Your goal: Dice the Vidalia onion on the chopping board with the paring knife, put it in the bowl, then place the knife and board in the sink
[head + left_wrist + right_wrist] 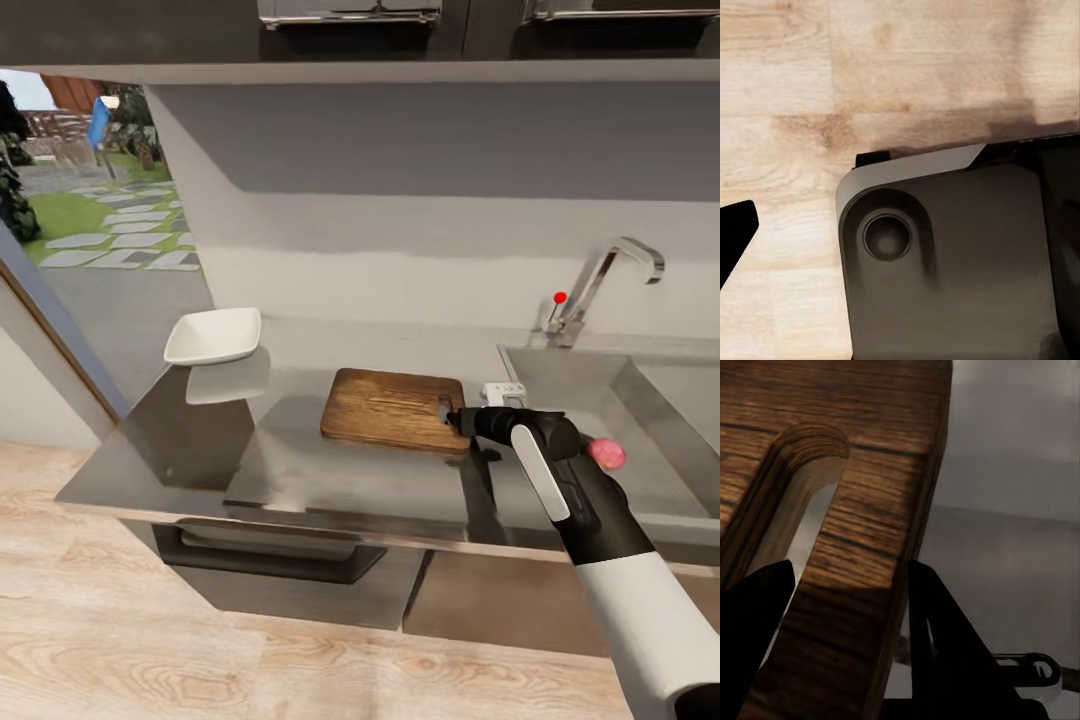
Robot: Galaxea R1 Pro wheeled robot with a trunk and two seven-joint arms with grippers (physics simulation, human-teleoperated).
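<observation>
The dark brown chopping board point(390, 408) lies flat on the grey countertop point(300, 470), left of the sink point(600, 385). My right gripper point(452, 418) is at the board's right end by its handle hole. In the right wrist view one finger point(754, 645) sits in the slot and the other point(941, 652) outside the edge, pressed on the wooden strip point(862, 607) between them. A pinkish round thing point(606, 453), perhaps the Vidalia onion, shows in the sink behind my right arm. The white bowl point(213, 335) stands at the counter's back left. The paring knife is out of view.
A chrome faucet point(600, 285) with a red dot rises behind the sink. A small white object point(503, 393) rests at the sink's left edge, towards the back. The left wrist view looks down on wood floor point(870, 75) and the robot's dark base point(960, 270), with one dark fingertip point(735, 232) at the edge.
</observation>
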